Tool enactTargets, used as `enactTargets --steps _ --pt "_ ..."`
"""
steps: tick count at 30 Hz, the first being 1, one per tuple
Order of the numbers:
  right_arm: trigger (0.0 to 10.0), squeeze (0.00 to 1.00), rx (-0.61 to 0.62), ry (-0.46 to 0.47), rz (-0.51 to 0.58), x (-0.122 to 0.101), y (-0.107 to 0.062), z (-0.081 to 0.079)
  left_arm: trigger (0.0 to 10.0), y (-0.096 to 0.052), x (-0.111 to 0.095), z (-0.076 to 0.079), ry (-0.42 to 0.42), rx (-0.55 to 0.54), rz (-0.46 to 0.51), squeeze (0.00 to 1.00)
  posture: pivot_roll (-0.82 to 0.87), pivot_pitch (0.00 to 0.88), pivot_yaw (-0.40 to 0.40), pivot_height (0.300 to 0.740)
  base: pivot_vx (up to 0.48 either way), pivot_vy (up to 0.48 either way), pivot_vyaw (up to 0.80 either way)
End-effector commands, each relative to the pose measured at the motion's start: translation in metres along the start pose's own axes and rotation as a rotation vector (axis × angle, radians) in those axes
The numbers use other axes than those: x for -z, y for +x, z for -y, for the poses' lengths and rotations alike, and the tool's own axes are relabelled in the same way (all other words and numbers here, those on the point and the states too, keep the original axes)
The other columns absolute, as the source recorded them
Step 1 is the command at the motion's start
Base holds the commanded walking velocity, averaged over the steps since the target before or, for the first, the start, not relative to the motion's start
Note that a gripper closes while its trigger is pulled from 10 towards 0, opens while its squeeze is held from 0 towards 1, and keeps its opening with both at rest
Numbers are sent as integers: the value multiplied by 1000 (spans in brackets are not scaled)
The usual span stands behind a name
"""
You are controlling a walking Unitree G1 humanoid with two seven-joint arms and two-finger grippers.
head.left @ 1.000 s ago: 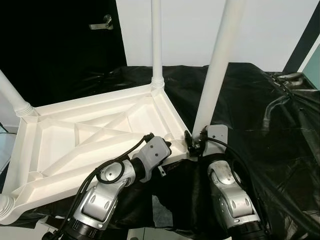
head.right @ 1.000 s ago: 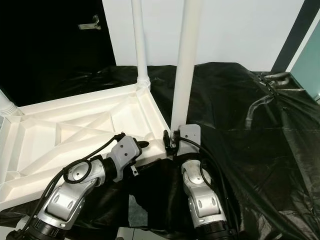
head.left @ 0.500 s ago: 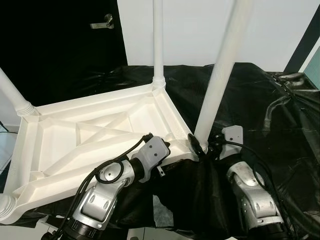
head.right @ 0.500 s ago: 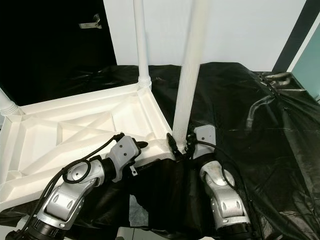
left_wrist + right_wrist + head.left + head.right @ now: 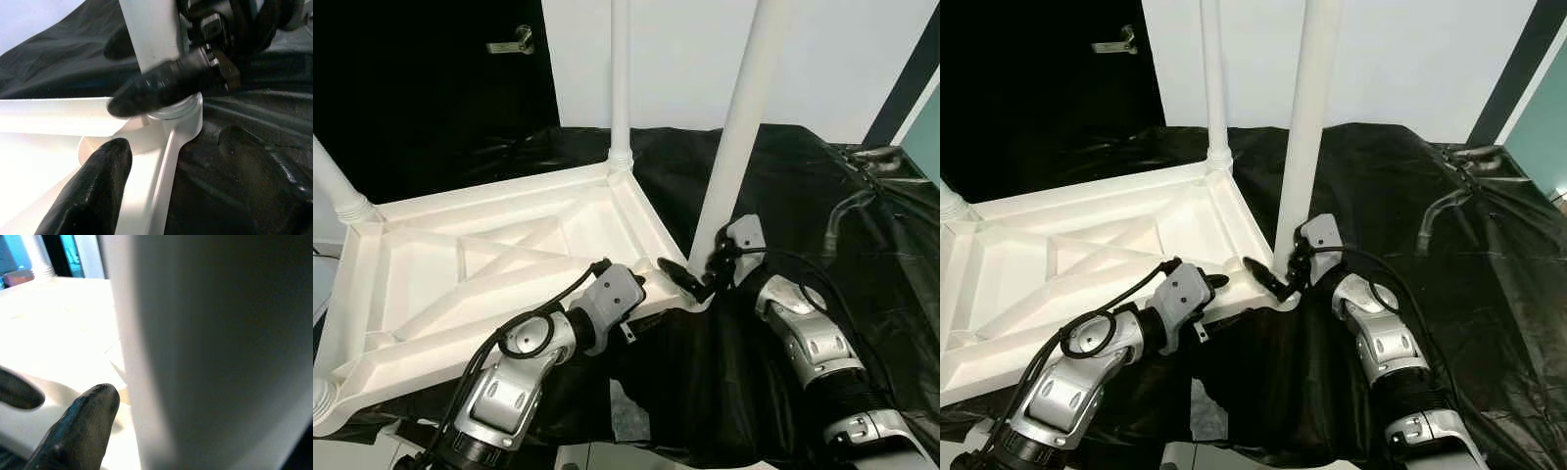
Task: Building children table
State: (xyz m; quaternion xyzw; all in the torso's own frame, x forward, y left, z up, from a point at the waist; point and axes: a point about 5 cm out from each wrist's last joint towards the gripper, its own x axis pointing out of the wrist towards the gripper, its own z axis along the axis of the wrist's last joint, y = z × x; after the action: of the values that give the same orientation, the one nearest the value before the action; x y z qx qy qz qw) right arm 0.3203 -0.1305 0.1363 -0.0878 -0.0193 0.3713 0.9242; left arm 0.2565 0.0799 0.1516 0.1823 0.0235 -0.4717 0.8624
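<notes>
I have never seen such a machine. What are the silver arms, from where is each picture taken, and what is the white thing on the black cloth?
The silver arms belong to a humanoid robot; each ends in a tool with two long black fingers. Two pictures come from cameras in its head, looking down. The other two come from cameras on its wrists, looking along the fingers.

The white thing is a children's table top, lying upside down on a surface covered with black cloth, with white legs pointing up. The right tool is at the base of the near leg, where the leg meets the corner socket, with its fingers on either side of the leg. The left tool reaches the near edge of the table top beside that corner; its fingers are apart and hold nothing. Another leg stands at the far corner.
</notes>
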Motion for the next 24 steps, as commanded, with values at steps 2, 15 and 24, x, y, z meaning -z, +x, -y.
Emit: enactTargets --steps 2,15,24 --pt "0 0 -55 -16 -28 5 3 -1 10000 -3 3 -2 6 -72 -22 0 100 0 -47 740 0 0 0" --pt "0 0 4 25 -35 13 -6 6 10000 -3 7 2 -4 -65 -34 0 87 0 -36 740 0 0 0" --pt "10000 0 308 5 -63 25 -15 8 10000 2 19 3 -69 -101 -30 0 77 0 -26 740 0 0 0"
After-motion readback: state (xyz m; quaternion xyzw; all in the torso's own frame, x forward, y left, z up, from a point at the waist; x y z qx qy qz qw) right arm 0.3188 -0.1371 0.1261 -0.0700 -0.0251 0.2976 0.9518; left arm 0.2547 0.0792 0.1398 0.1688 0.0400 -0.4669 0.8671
